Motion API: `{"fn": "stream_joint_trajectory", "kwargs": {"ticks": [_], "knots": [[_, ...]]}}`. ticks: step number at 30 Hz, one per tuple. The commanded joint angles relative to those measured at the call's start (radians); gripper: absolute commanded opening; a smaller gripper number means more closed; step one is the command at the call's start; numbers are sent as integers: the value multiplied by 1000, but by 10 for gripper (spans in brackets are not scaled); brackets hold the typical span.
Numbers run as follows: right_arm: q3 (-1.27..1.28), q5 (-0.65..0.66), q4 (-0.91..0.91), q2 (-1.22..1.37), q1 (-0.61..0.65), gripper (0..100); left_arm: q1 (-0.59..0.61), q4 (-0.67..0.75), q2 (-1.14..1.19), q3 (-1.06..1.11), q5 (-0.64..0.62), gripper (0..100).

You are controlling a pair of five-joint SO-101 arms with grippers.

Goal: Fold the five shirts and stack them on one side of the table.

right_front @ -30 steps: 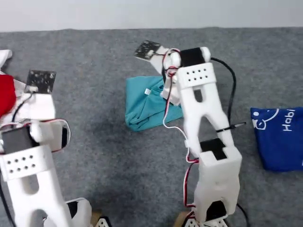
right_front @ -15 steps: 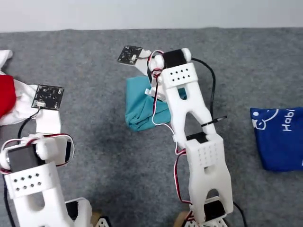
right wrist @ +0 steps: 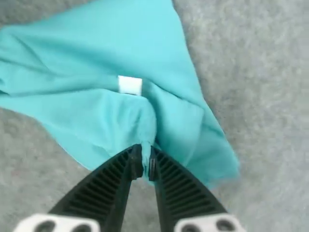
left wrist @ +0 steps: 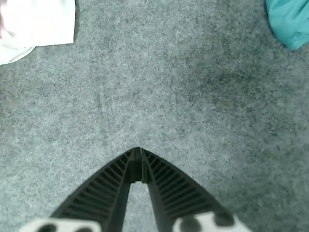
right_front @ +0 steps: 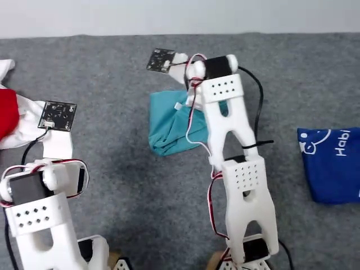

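A teal shirt (right_front: 169,126) lies crumpled in the middle of the grey table, with a white label (right wrist: 130,85) showing. My right gripper (right wrist: 145,162) is shut on a raised fold of the teal shirt (right wrist: 96,87), and the right arm (right_front: 225,112) stretches over the shirt's right part. My left gripper (left wrist: 140,159) is shut with nothing in it, low over bare grey surface. A white shirt (left wrist: 36,21) lies ahead of it to one side and the teal shirt's edge (left wrist: 289,21) to the other.
A red shirt (right_front: 7,109) and a white shirt (right_front: 25,126) lie at the table's left edge beside the left arm (right_front: 39,208). A folded blue shirt (right_front: 332,163) with white print lies at the right edge. Grey table surface (right_front: 112,185) stretches between the arms.
The right arm swung left over the teal shirt, then a little back to the right, and the shirt's right side shifted under it. The left arm drew back earlier and has kept still since.
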State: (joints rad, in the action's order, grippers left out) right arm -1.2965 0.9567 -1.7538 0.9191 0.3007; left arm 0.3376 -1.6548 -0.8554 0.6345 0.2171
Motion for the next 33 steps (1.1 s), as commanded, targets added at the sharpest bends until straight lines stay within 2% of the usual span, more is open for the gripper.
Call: {"fn": "stream_joint_trajectory", "kwargs": {"ticks": [1,6,13,16,30,33], "knots": [[-32,14,-39,-50,-42,10,3,17,-15,-5,6,3],[104,14,-41,-159,-48,10,2,40,-14,-5,6,3],[509,17,-35,-381,-67,10,2,60,-14,-7,5,4],[629,63,-33,-407,-93,10,2,64,-14,-5,5,4],[666,121,22,-274,-248,18,2,64,-14,-7,5,4],[664,121,22,-265,-257,82,2,64,-14,-7,6,4]]}}
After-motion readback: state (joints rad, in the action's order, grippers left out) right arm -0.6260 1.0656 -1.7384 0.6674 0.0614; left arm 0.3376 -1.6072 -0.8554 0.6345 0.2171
